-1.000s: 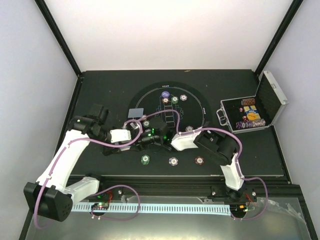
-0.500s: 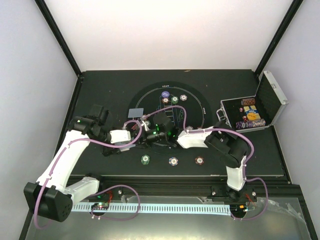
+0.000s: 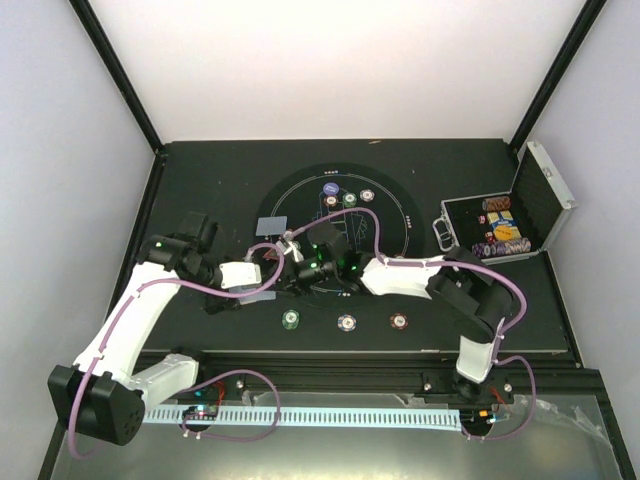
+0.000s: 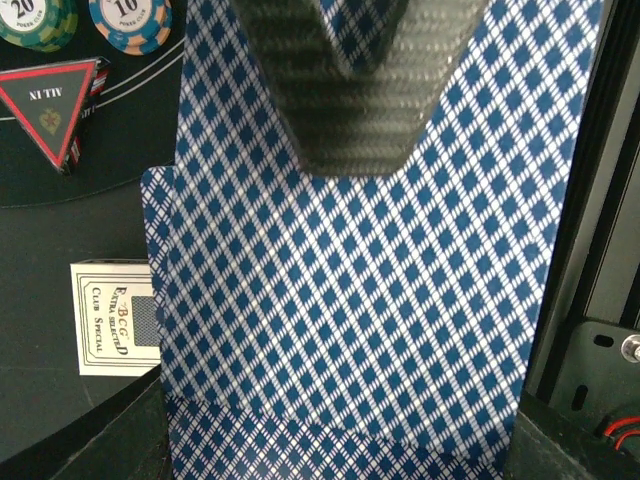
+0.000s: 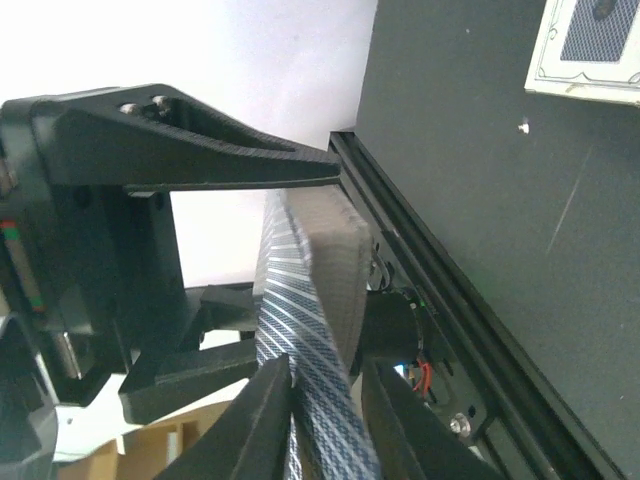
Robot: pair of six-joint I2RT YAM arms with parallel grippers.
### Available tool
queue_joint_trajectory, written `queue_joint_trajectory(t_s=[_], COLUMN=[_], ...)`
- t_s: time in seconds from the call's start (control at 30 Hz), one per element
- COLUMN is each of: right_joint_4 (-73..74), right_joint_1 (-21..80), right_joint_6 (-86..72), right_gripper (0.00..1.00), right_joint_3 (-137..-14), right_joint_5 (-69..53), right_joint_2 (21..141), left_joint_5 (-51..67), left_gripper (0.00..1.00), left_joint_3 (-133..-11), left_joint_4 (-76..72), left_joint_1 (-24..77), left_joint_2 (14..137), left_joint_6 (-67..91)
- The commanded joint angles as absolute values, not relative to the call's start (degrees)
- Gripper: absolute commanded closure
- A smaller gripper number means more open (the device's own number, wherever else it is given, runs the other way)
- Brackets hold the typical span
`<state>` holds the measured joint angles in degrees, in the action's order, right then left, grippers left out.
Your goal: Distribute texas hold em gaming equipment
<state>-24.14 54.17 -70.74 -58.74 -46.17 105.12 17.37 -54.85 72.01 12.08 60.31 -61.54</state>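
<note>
1. Looking down from above, I see both arms meet low on the round black mat (image 3: 395,205), at about 8 o'clock from its centre.
2. The left gripper (image 3: 278,274) is clamped on a deck of playing cards (image 4: 350,300). One carbon-weave finger (image 4: 340,90) presses on one side edge of the blue diamond-patterned deck, and the other black finger lies against the opposite side edge.
3. The right gripper (image 5: 330,430) comes at the deck from the 3 o'clock side. Its fingers (image 5: 262,415) stand close on either side of a single card (image 5: 312,400) that juts past the edge of the deck. I cannot tell whether both pads actually touch it.
4. Past the deck, the left wrist view shows a red triangle marker (image 4: 48,110) lying flat on the mat. A green chip (image 4: 35,18) and a peach-and-blue chip (image 4: 130,18) sit just beyond it, side by side.
5. A white-bordered piece (image 4: 112,318) with a blue panel and small print lies flat near the mat's 10 o'clock rim. It could be a card or a pack; I cannot tell which.
6. At the mat's 12 o'clock there is a small cluster of chips (image 3: 350,198).
7. Off the mat's 6 o'clock rim, three single chips lie spaced in a row on the table (image 3: 200,180): a green one (image 3: 290,319), a pale one (image 3: 347,322) and a maroon one (image 3: 399,321).
8. Well off the mat at 3 o'clock, the silver case (image 3: 545,195) stands open with its lid tilted back. Rows of spare chips (image 3: 497,240) are inside.
</note>
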Motion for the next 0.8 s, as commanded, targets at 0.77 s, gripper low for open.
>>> queue_joint_trajectory(t_s=[0.77], right_joint_4=[9.2], right_joint_1=[31.3], right_joint_6=[-47.6], right_gripper=[0.99], right_joint_3=[-76.3], right_joint_5=[-52.0], right_joint_2=[107.7], left_joint_5=[16.1], left_gripper=[0.98], left_joint_3=[-56.5], left_joint_4=[71.1], left_joint_1=[11.8], left_joint_2=[60.2], left_joint_6=[-62.5])
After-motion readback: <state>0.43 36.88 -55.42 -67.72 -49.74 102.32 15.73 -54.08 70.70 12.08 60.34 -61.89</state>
